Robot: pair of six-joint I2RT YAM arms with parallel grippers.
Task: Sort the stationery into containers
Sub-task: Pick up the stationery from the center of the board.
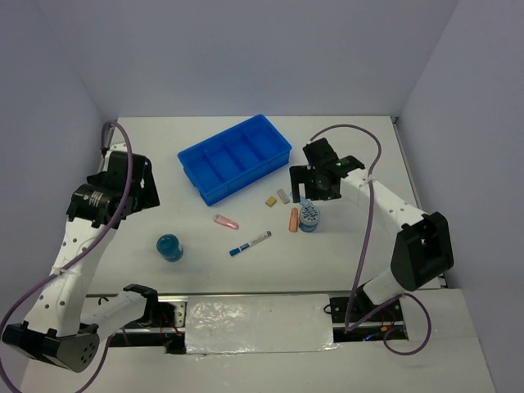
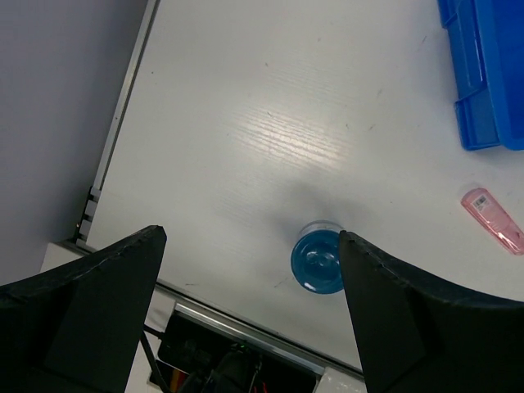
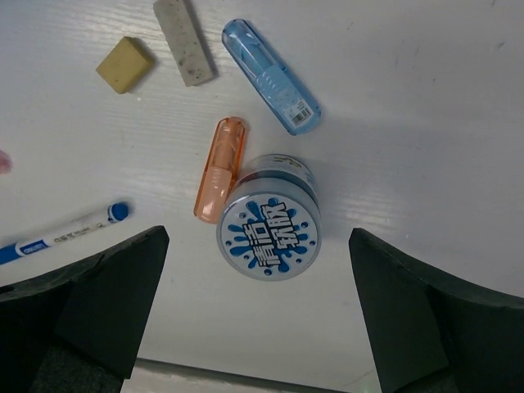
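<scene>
The blue three-compartment tray lies at the back centre. In front of it are a pink piece, a blue-and-white marker, a tan piece, a grey piece, an orange piece, a light-blue piece and the patterned roll. My right gripper hangs open above the roll. A teal blob stands at front left. My left gripper is open above the table, holding nothing.
Grey walls enclose the table on the left, back and right. The table's near edge with a metal rail and wiring runs just below the teal blob. Purple cables loop off both arms.
</scene>
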